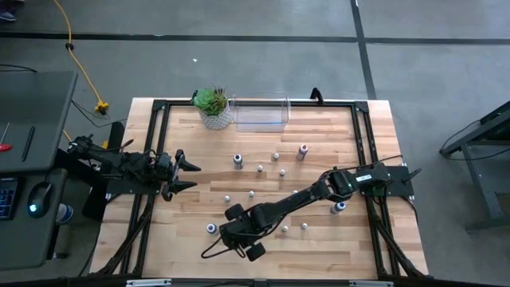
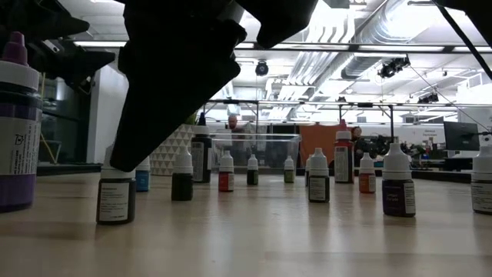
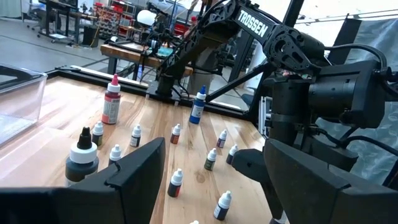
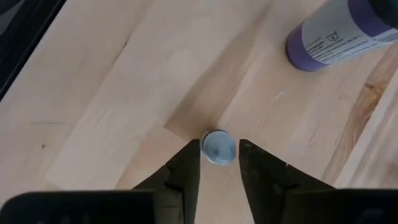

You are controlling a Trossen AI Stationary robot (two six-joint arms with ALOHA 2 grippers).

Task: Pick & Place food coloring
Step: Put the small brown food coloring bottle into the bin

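The right gripper (image 4: 219, 163) hangs near the table's (image 1: 319, 247) front edge, its 2 fingers (image 4: 184, 171) straddling a small bottle (image 4: 218, 147), close on either side; whether they pinch it I cannot tell. A purple bottle (image 4: 339, 32) stands nearby. The left gripper (image 1: 190, 175) waits spread by the left edge. Other bottles (image 1: 260, 168) dot the middle.

Overhead, table-level, two wrist views; shared table (image 1: 319, 159).
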